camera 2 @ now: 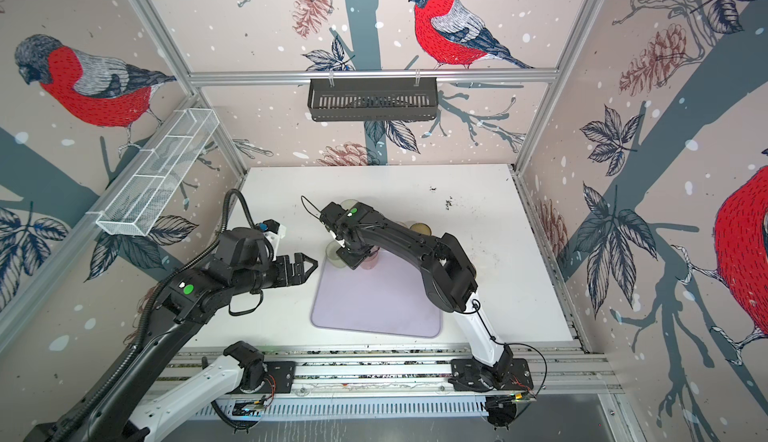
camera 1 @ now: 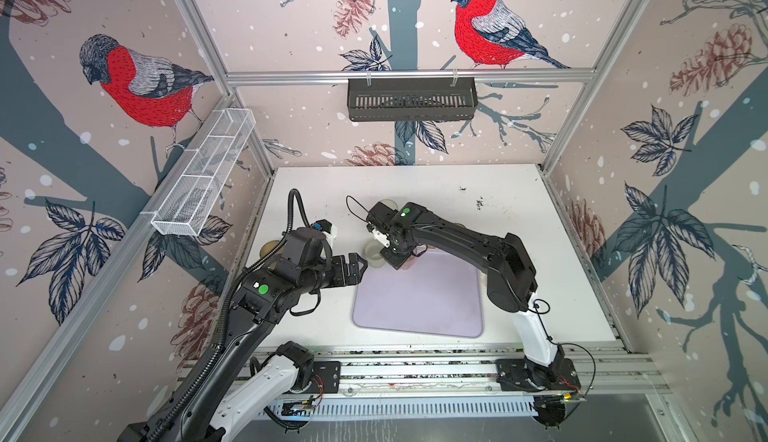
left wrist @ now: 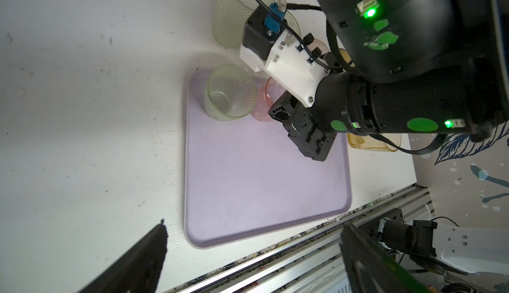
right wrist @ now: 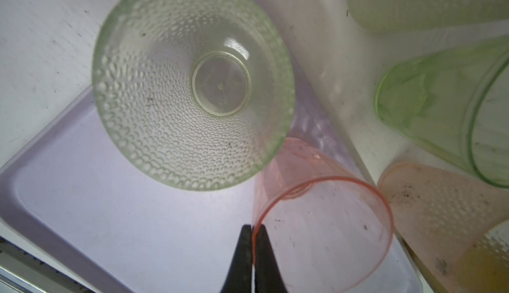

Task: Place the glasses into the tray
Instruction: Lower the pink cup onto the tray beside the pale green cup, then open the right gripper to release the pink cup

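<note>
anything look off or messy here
Nothing spilled or broken. The pink glass, pinched at its rim by the right gripper, carries dark specks inside, and the peach glass beside the tray looks grimy too.

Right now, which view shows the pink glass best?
Right wrist: the pink glass is close, its rim pinched in the right gripper. Left wrist shows it half hidden; both top views, a sliver.

The left arm point(camera 1: 291, 278) and right arm point(camera 1: 469, 240) were black with white lower links point(camera 1: 534, 332) and round green stickers point(camera 1: 262, 289). A ribbed black hose point(camera 1: 222, 328) followed the left.
</note>
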You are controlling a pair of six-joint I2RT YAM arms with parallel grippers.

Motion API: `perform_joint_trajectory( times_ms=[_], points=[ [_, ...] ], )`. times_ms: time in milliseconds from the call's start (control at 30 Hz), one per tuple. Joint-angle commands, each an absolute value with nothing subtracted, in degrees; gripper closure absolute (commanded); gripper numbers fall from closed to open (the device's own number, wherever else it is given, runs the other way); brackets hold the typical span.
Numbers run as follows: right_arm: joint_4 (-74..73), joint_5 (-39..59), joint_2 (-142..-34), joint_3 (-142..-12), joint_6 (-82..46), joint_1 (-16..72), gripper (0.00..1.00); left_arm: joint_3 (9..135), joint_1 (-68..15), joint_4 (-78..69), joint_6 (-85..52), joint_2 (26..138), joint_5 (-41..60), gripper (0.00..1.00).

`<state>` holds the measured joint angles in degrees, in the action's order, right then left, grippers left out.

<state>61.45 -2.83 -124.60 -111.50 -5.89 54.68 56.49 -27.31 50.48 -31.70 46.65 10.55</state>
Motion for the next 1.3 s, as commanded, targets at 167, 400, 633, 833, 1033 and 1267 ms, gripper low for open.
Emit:
perform_joint_trajectory(
  times_ms=[167,400,633,833,1033,1267],
  points=[
    [60.76,-3.52,-123.55,-110.67,-6.29,55.23,0.96,56.86,-27.24,51.86,-32.26,46.43,10.68,0.02],
    [59.90,-3.29,-122.92,-109.52,-6.42,55.51,0.91,56.86,-27.19,52.06,-32.30,46.22,10.64,0.02],
    [59.26,-3.60,-122.65,-108.72,-6.59,55.55,0.88,58.54,-27.16,52.21,-32.35,46.13,10.88,0.02],
    [58.18,-3.68,-121.89,-107.58,-7.32,55.62,0.80,58.79,-27.20,52.12,-32.59,45.97,11.34,0.02],
    [57.54,-3.82,-120.51,-107.62,-8.30,55.71,0.74,59.48,-27.24,52.55,-32.29,46.15,11.50,0.02],
    [57.70,-6.53,-117.68,-107.47,-9.94,55.76,0.72,59.67,-27.18,51.60,-32.35,46.94,12.12,0.02]
  ],
)
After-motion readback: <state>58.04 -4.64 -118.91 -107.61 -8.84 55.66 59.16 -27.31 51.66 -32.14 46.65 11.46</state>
